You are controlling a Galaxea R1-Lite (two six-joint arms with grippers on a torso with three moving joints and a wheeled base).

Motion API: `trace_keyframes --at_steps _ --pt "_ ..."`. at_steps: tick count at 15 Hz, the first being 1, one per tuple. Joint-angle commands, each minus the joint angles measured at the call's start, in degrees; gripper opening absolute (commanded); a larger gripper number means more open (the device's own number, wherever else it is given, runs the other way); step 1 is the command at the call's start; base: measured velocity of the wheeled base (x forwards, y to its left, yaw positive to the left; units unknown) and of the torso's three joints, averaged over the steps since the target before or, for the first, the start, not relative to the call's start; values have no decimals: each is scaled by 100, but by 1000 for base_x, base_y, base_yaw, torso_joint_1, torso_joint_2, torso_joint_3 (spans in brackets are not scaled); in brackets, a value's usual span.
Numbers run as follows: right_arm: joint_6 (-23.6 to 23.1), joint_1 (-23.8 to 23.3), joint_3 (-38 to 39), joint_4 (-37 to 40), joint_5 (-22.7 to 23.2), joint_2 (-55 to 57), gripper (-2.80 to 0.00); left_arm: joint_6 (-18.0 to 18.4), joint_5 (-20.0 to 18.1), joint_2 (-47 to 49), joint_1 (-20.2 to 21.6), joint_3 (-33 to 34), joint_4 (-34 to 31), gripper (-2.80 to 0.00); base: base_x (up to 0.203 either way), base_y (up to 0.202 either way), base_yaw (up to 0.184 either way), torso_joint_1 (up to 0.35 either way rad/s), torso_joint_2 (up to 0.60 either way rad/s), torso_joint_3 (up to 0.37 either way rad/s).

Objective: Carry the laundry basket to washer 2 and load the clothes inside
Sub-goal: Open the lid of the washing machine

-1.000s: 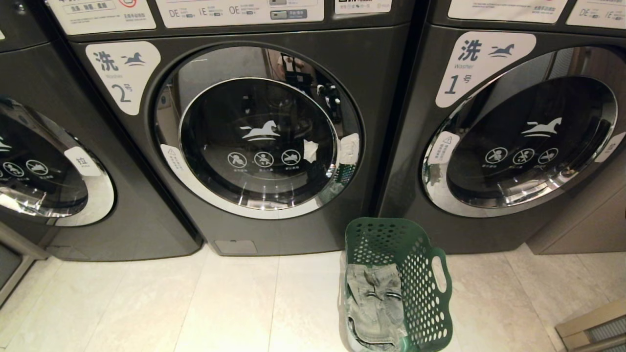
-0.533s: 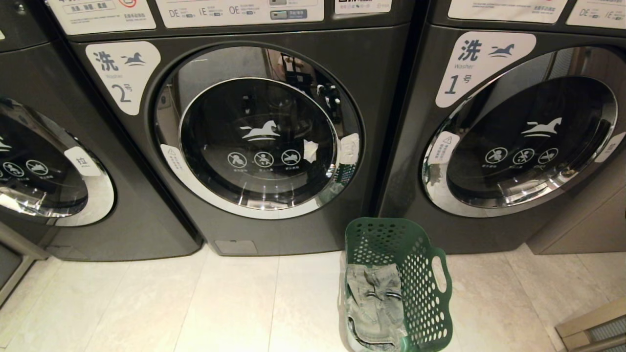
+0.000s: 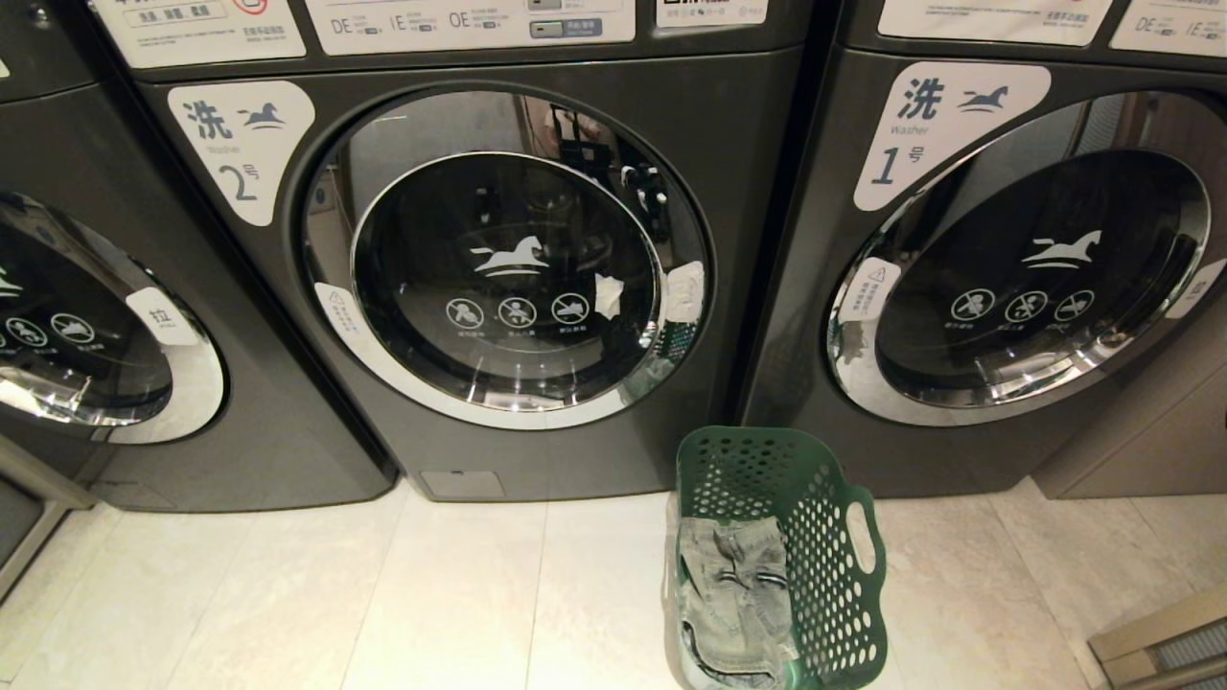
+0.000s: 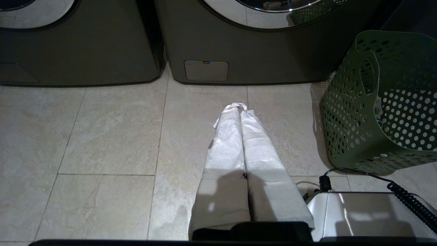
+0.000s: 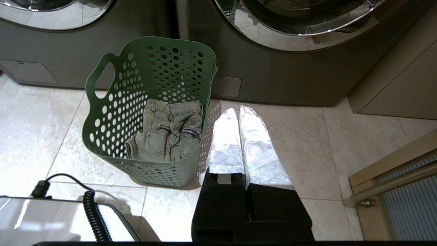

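Observation:
A green perforated laundry basket (image 3: 824, 537) stands on the floor between washer 2 (image 3: 508, 259) and washer 1, with grey-blue denim clothes (image 3: 733, 594) inside. Washer 2's round door is closed. Neither arm shows in the head view. In the left wrist view my left gripper (image 4: 240, 106) hangs shut over bare tile, the basket (image 4: 379, 102) off to its side. My right gripper (image 5: 237, 110) is shut too, just beside the basket (image 5: 150, 102) and the clothes (image 5: 167, 131), holding nothing.
Washer 1 (image 3: 1016, 259) stands on the right, and a third machine (image 3: 86, 316) on the left, both doors closed. A wooden cabinet and rail (image 5: 392, 177) lie at the far right. My base with a coiled cable (image 5: 90, 208) sits on the near side of the basket.

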State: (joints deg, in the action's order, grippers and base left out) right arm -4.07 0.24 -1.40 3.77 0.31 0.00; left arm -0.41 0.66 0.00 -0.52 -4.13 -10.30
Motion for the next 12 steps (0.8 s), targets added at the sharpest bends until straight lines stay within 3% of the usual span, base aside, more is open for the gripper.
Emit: trace_keyframes --at_steps 1,12 --pt "-6 2 0 1 5 0 -280 -2 4 9 0 0 -7 -280 0 0 0 0 0 0" --pt "-6 -5 0 1 5 1 -280 -2 4 9 0 0 -7 -280 0 0 0 0 0 0"
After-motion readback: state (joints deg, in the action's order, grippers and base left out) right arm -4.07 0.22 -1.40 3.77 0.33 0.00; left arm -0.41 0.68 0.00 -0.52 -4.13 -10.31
